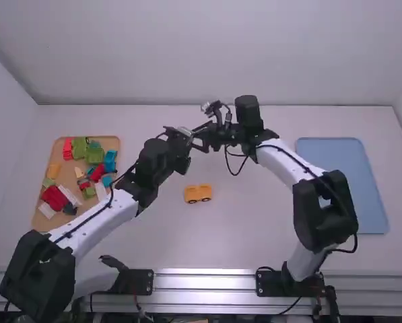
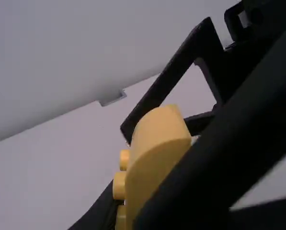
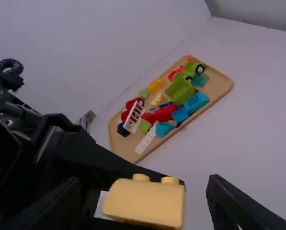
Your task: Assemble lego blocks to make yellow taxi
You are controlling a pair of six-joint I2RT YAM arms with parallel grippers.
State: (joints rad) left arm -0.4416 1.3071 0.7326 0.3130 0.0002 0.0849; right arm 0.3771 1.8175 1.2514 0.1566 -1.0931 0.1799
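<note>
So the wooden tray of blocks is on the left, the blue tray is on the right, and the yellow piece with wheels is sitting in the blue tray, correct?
Not quite: the high view shows the yellow piece on the white table, between the two trays. The wooden tray on the left and the blue tray on the right are as you say.
</note>
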